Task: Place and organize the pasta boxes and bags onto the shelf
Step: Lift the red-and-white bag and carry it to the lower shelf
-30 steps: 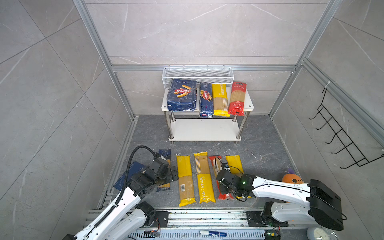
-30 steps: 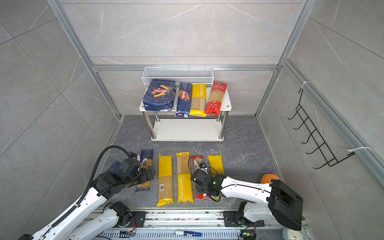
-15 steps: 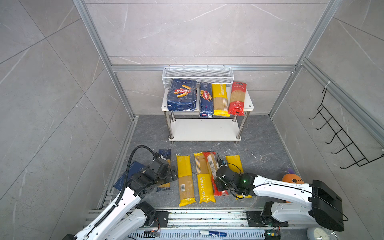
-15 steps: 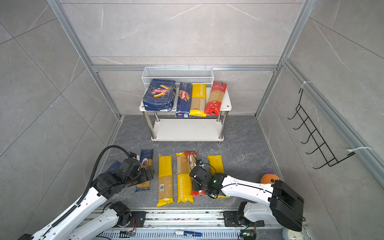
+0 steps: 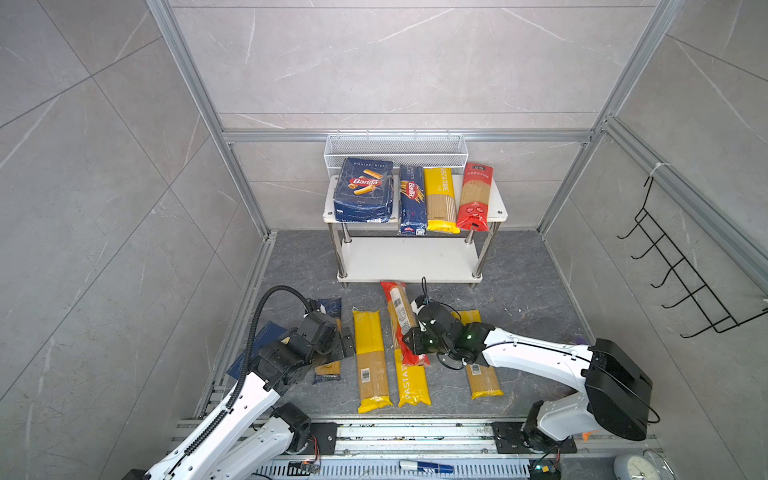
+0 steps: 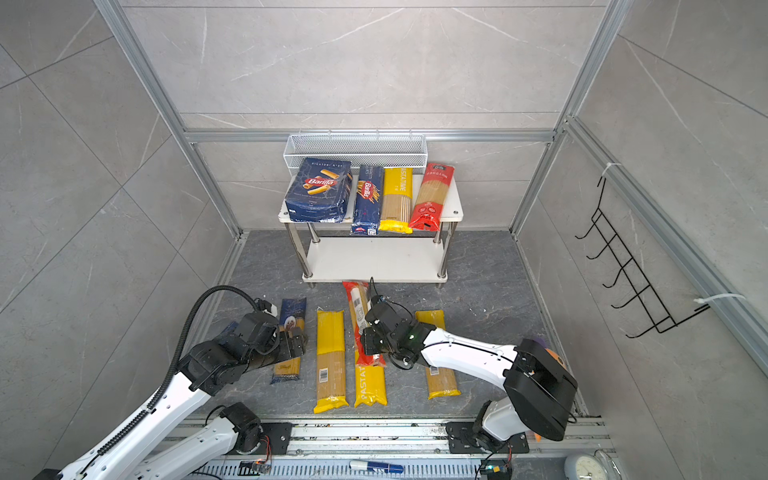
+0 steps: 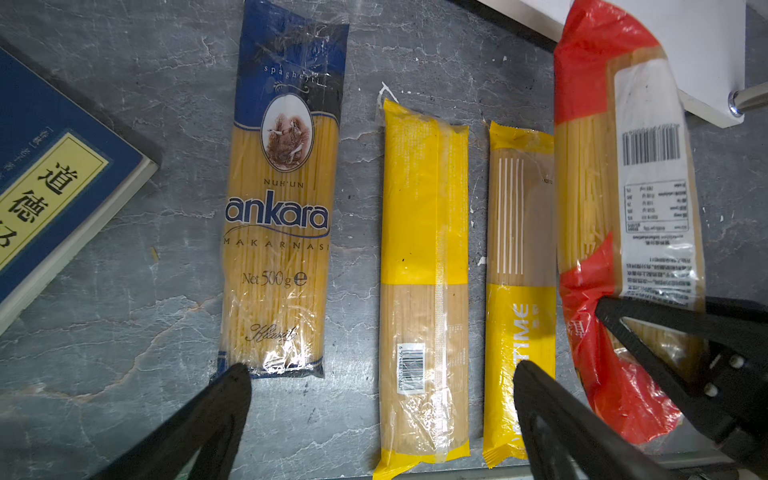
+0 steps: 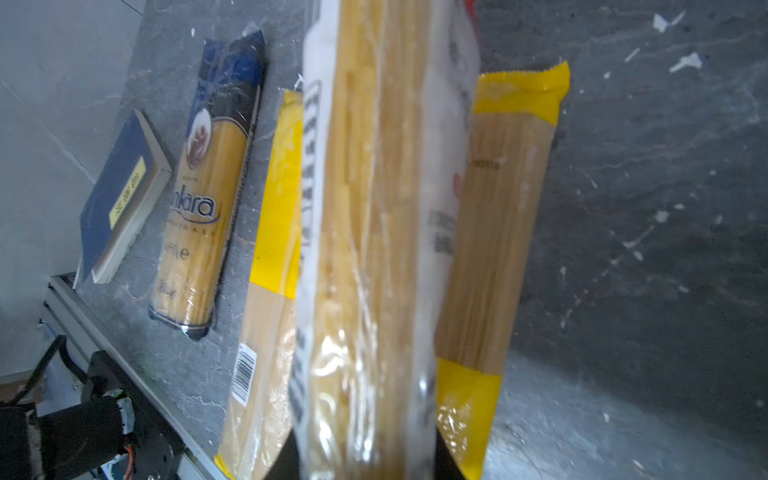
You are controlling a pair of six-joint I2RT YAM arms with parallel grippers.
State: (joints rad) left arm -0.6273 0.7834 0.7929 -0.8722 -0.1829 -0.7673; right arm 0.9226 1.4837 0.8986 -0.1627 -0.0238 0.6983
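Observation:
My right gripper (image 5: 412, 337) (image 8: 365, 461) is shut on a red spaghetti bag (image 5: 399, 311) (image 6: 358, 309) (image 8: 374, 249), held off the floor with its far end just short of the shelf's (image 5: 409, 259) bare lower board. The top board carries both Barilla boxes (image 5: 365, 191), a yellow bag (image 5: 440, 199) and a red bag (image 5: 473, 197). Three yellow bags (image 5: 370, 357) (image 7: 424, 249) lie on the floor. My left gripper (image 5: 345, 345) (image 7: 382, 372) stands open, low over the blue ankara bag's (image 7: 278, 208) near end, holding nothing.
A blue book (image 5: 257, 345) (image 7: 50, 187) lies by the left wall beside the ankara bag. A white mesh basket (image 5: 395, 149) stands behind the shelf top. A black hook rack (image 5: 681, 270) hangs on the right wall. A metal rail (image 5: 415, 432) runs along the floor's near edge.
My right gripper has raised the red bag off the floor and carried it forward, its far end now near the shelf's lower board. The left arm has stayed put.

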